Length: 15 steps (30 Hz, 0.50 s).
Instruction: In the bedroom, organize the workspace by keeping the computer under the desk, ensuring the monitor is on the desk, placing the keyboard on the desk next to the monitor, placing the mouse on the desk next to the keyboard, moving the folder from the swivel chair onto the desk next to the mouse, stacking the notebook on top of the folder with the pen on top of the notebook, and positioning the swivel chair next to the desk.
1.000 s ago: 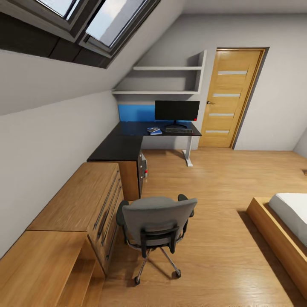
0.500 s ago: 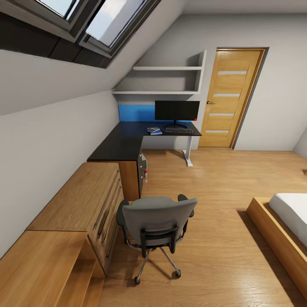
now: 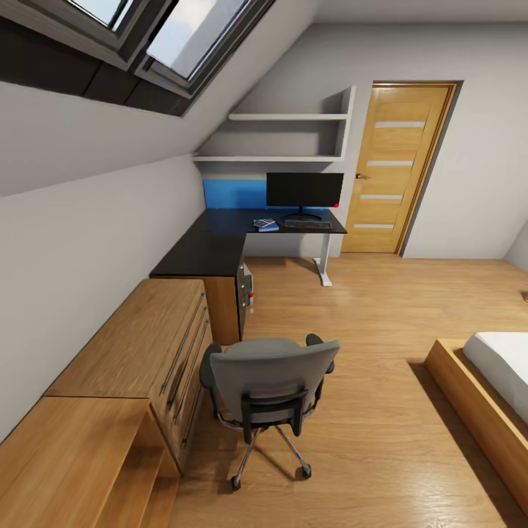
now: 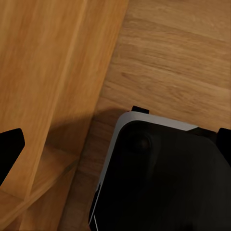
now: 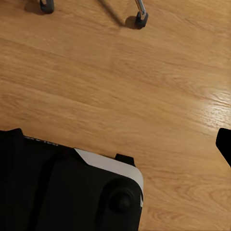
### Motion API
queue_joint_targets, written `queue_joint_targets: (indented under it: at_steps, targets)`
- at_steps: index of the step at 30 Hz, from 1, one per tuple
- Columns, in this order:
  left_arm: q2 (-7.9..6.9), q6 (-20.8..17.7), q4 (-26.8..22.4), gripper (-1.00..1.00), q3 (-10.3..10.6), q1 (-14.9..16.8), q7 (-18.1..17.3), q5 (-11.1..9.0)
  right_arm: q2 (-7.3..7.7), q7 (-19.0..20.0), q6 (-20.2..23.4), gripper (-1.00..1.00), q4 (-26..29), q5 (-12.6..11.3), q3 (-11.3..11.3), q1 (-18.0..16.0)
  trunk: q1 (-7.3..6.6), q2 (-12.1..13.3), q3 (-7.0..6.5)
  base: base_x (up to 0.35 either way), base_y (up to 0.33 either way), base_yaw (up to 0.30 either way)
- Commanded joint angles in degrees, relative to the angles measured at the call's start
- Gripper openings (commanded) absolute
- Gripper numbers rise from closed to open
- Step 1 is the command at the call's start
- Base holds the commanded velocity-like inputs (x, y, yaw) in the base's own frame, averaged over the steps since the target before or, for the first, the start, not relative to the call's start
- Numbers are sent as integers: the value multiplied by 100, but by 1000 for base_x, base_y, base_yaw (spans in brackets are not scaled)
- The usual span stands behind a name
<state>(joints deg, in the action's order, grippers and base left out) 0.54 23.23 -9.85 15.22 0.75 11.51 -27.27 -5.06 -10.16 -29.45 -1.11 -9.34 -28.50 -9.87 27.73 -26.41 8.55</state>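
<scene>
You are looking into an attic bedroom, and the wooden door [image 3: 397, 169] in the far wall, with its four frosted glass strips, is your landmark. Left of that door, two white shelves [image 3: 287, 137] are set in an alcove, a blue panel [image 3: 233, 193] below them. From there the sloped ceiling [image 3: 88, 139] runs toward you, carrying skylights [image 3: 176, 33] that show bright sky. Well nearer than the door, a wooden cabinet [image 3: 139, 345] with long bar handles lines the low wall. The plank floor [image 3: 381, 323] spreads from the door's threshold, glossy in places. Across the floor from the cabinet, a wood-framed bed [image 3: 488, 392] holds a white mattress.
</scene>
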Motion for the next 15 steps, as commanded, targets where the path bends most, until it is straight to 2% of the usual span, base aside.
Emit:
queue_joint_targets:
  at_steps: [1, 15]
  targets:
    - [-1, 13, 0, 100, 49, 4, 45, -15, -3, -12, -26, 100, -12, -50, -50, -6, 25, -52, 29, 0, 0, 0]
    - [-6, -41, -24, 100, 51, 4, 29, -15, 5, -12, -43, 100, 19, -54, -45, -6, 333, -614, 281, 0, 0, 0]
